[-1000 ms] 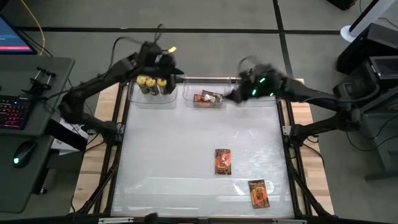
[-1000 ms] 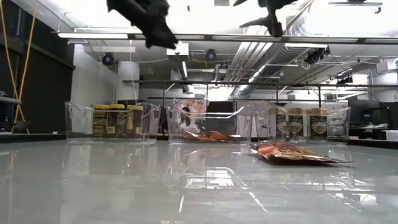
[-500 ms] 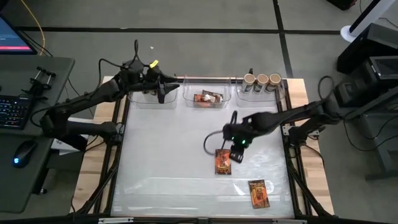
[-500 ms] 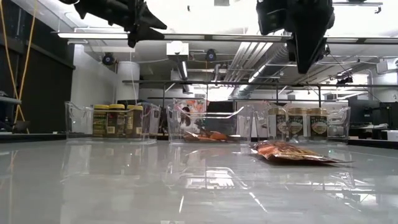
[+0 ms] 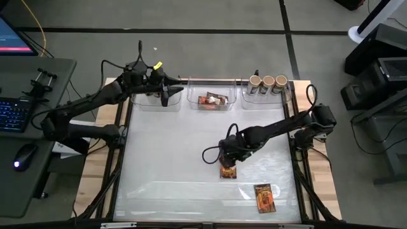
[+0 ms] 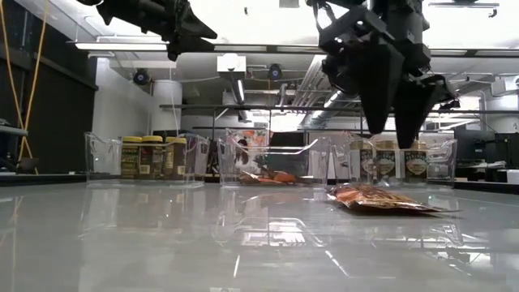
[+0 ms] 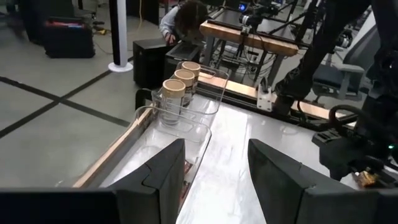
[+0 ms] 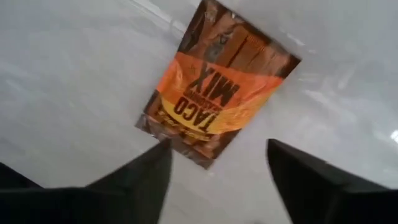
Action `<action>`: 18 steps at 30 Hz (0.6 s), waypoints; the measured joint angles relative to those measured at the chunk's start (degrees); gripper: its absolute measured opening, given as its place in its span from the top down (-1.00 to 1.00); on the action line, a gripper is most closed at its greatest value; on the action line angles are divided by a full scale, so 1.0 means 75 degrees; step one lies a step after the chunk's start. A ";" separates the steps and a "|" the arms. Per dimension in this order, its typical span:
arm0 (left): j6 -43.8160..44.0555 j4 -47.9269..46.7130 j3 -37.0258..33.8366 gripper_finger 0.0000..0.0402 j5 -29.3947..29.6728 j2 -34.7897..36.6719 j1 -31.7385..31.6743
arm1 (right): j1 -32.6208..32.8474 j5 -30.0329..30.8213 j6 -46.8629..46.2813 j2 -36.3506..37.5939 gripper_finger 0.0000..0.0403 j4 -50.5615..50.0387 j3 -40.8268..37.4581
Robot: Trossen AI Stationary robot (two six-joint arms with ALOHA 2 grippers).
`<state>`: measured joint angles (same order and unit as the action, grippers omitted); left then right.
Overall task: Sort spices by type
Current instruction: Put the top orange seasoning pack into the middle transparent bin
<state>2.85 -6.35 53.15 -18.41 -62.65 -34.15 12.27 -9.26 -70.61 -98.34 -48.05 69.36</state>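
- Two fingers of the right gripper [image 6: 397, 134] stand spread, poised just above a packet [image 8: 217, 87] lying flat mid-table, not touching it.
- A second packet [image 5: 264, 197] lies near the table's front edge.
- More packets sit in the middle bin [image 5: 213, 102].
- Tan-lidded jars [image 5: 268, 82] stand in the right bin.
- The left gripper [image 7: 214, 180] hangs spread and empty over the left bin [image 5: 147, 102].

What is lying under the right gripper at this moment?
A taco mix packet lies flat on the table under the open right gripper. From above, the gripper covers only the upper part of the packet.
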 joint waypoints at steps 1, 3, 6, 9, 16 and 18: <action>-0.0030 -0.0007 0.0000 0.20 0.0000 0.0000 0.0000 | 0.0049 -0.0005 -0.0231 -0.0036 -0.34 0.0069 0.0000; -0.0142 -0.0008 0.0000 0.20 0.0000 0.0000 0.0000 | 0.0140 0.0030 -0.0641 -0.0059 -0.54 0.0270 0.0000; -0.0266 -0.0019 0.0002 0.20 -0.0003 0.0000 0.0000 | 0.0260 0.0303 -0.1365 -0.0059 -0.76 0.0502 0.0000; -0.0271 -0.0047 0.0003 0.20 -0.0003 0.0000 0.0000 | 0.0291 0.0548 -0.1901 -0.0059 -0.88 0.0563 0.0000; -0.0270 -0.0345 0.0006 0.20 -0.0006 0.0000 0.0000 | 0.0145 0.0523 -0.2486 -0.0553 -0.93 0.1142 0.0000; -0.0269 -0.0442 0.0006 0.20 -0.0009 0.0000 0.0000 | 0.0104 0.0317 -0.2621 -0.0806 -0.93 0.1333 0.0000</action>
<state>0.83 -9.66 53.19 -18.48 -62.65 -34.15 13.06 -6.89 -90.27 -104.38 -38.06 69.36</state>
